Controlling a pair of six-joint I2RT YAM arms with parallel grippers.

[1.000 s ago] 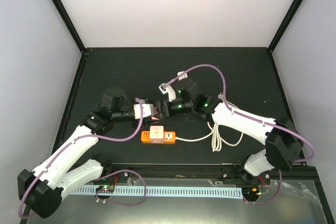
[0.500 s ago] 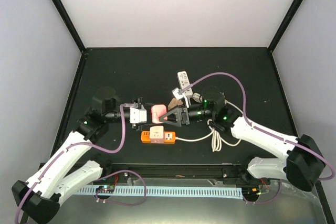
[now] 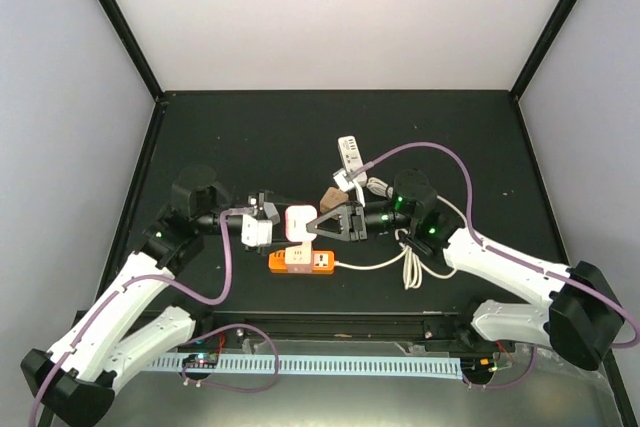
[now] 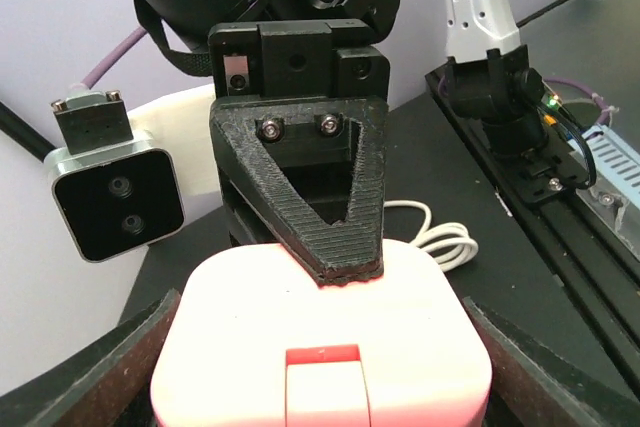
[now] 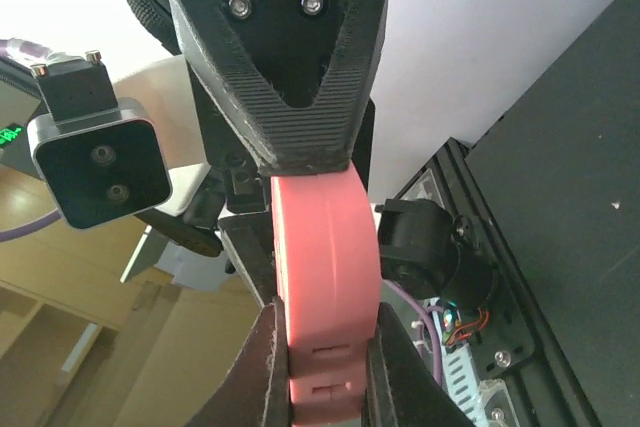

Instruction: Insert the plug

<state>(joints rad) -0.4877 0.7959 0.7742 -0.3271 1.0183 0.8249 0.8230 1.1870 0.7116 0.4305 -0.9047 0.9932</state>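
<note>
The orange power strip [image 3: 300, 260] lies on the black table [image 3: 250, 137] just nearer my bases than the plug [image 3: 299, 222], its white cable [image 3: 412, 265] coiled to the right. A white block [image 3: 349, 151] and a small tan object [image 3: 330, 193] sit farther back.

The pink plug hangs between both my tools. My right gripper [image 3: 315, 221] pinches its broad faces, fingers [image 5: 262, 377] pressed against them. My left gripper [image 3: 272, 219] is spread wide across its narrow edges, fingers [image 4: 90, 377] touching both. The plug lies flat, one broad face up and thin edge toward my right wrist. I cannot tell where its pins point.
</note>
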